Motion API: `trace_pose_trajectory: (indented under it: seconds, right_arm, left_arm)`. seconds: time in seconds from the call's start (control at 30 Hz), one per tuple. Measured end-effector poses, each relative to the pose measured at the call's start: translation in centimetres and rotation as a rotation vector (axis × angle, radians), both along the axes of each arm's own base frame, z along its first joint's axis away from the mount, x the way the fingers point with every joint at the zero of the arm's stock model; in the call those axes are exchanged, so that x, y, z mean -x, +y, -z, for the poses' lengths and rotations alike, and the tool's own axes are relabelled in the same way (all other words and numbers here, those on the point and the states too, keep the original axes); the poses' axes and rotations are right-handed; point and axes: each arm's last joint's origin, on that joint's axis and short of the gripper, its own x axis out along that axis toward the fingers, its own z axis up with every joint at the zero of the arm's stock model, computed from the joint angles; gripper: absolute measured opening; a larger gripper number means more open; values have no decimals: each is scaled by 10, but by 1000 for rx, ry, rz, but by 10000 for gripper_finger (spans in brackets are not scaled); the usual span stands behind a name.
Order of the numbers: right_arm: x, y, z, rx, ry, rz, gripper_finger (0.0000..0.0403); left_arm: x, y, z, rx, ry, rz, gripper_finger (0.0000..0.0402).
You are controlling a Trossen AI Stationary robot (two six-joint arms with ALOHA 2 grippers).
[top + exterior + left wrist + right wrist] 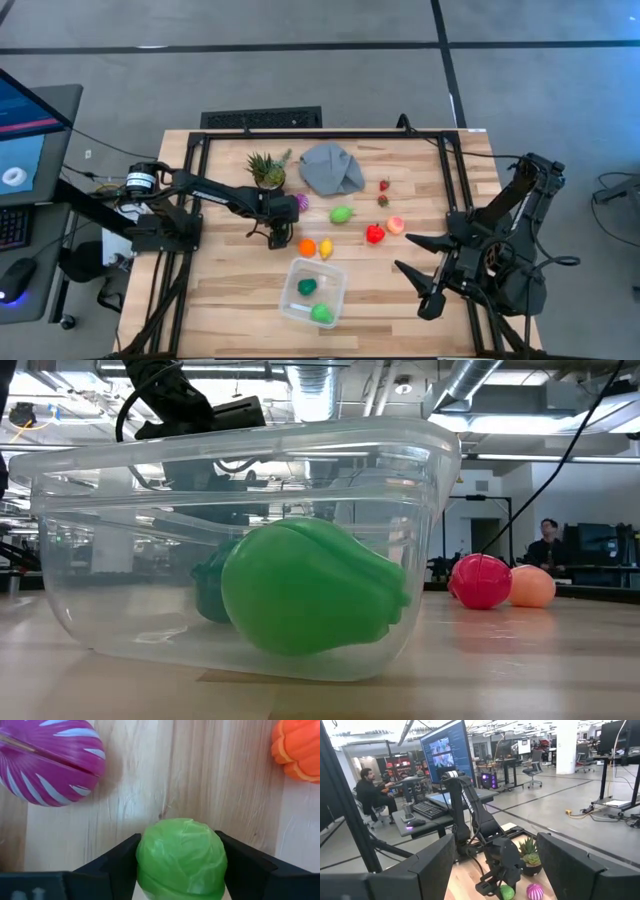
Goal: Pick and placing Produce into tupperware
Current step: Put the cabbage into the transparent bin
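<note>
High view: the left gripper (279, 236) is low over the table, between the purple toy (302, 203) and the orange toy (307, 246), near the tupperware (337, 281). The right gripper (418, 270) waits at the right side with its fingers apart.

Low view: the tupperware (430, 470) holds two green pieces.

Left wrist view: the fingers (112, 865) are clenched on a light green cabbage toy (181, 857) on the wood.

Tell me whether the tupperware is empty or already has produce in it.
Not empty. The tupperware holds two green pieces: a dark one and a lighter one. The low view shows both inside its clear wall.
</note>
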Motion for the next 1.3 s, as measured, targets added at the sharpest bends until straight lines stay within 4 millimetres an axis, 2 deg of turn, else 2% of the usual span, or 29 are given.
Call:
trace_pose_trajectory:
  seconds: [0.13,0.33,0.53,0.8,0.97,1.3]
  right_arm:
    - [0,0,0,1,1,0,305]
    - [0,0,1,11,7,0,305]
    - [0,0,1,15,9,-1,305]
    - [2,2,1,16,10,-11,305]
    - [5,4,1,17,10,-22,305]
    - [5,4,6,57,36,-22,305]
  left_arm:
    - [0,0,0,3,0,-9,212]
    - [0,0,0,8,-1,-26,228]
    - [3,0,-5,17,-8,-46,215]
    - [8,0,-35,5,-130,-55,225]
    - [14,-1,-55,8,-212,-76,216]
    - [28,-18,-94,6,-386,-97,222]
